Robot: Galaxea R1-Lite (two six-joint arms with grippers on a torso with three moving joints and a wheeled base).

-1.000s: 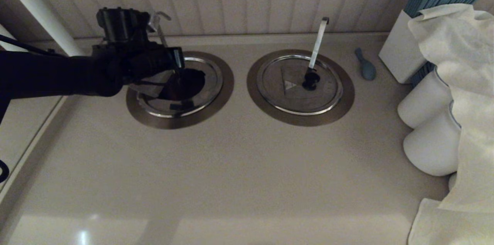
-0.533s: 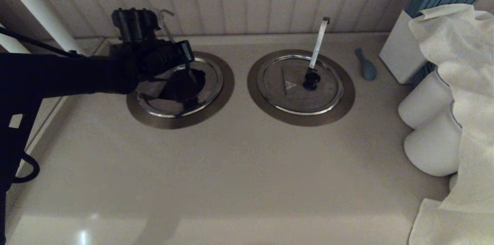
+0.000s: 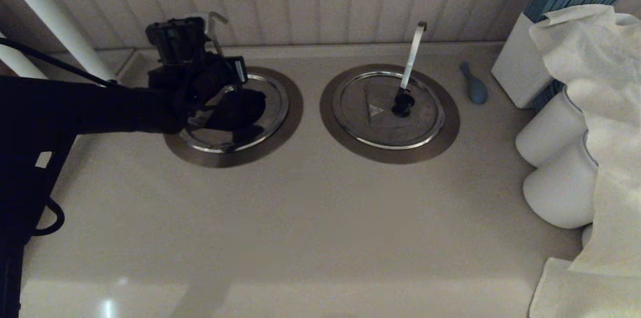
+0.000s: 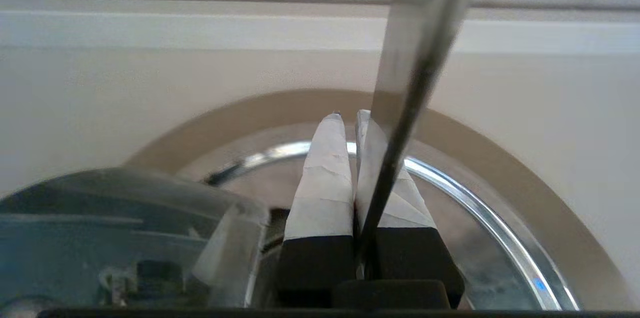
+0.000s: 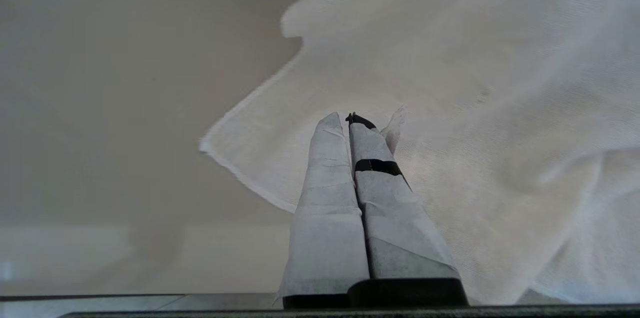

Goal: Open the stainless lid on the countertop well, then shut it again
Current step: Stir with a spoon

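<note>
Left tool (image 4: 348,117) is seen over the lid (image 3: 270,102), its taped fingers drawn together with a thin handle between them. The thin grey handle (image 4: 415,82) runs down between them, and is being gripped. Over the last second the wrist has been carried a little to the right and slightly away from the wall, while the lid's bright rim has kept its place inside the collar of the well (image 3: 296,102). The lid is judged to be partly tipped up, with the dark inside of the well showing, so the well is partly open. It cannot be told from this whether the lid is being lifted or set back down. With the fingers shut on the handle, no fresh grip would be needed for any further lift.

The lid is a thin polished steel disc, mirror-like, in which the dark arm is reflected. A hard, slippery surface is to be expected, with the handle as the only sure hold. The collar is broader, brushed and brownish, set flush in the smooth pale table (image 3: 300,218). A twin lid (image 3: 388,122) lies closed well to the right.

Right tool (image 5: 350,118) is parked with fingers pressed together, above a soft white cloth (image 5: 475,107)
</note>
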